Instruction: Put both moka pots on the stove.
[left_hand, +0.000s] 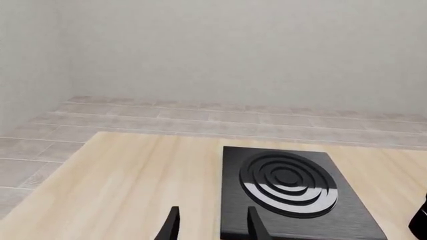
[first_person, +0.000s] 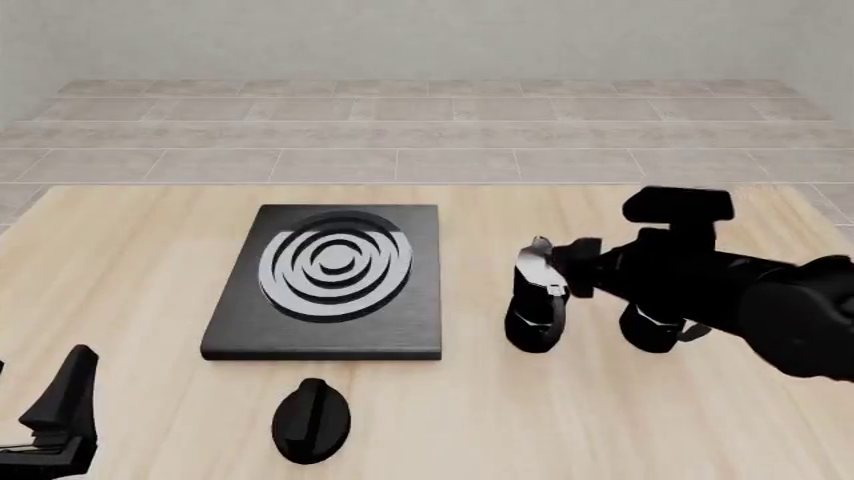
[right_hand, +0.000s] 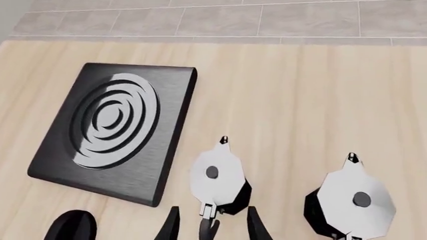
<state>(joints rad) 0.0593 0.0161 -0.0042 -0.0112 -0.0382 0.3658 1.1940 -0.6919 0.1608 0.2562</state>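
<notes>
Black left gripper (first_person: 54, 420) sits low at table's near-left corner, fingers apart, empty. Stove (first_person: 330, 283) lies centre-left, bare, w/ oval knob (first_person: 311, 420) in front. Both moka pots on wood to its right: near pot (right_hand: 219, 181) betw. right gripper (right_hand: 212, 225)'s spread fingers, not clamped; other pot (right_hand: 351, 202) just beside.

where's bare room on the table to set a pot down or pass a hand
Free: the stove top, and the wood left of it. Crowded: right of the stove, where both moka pots stand under the right pincer, and around the knob.
</notes>
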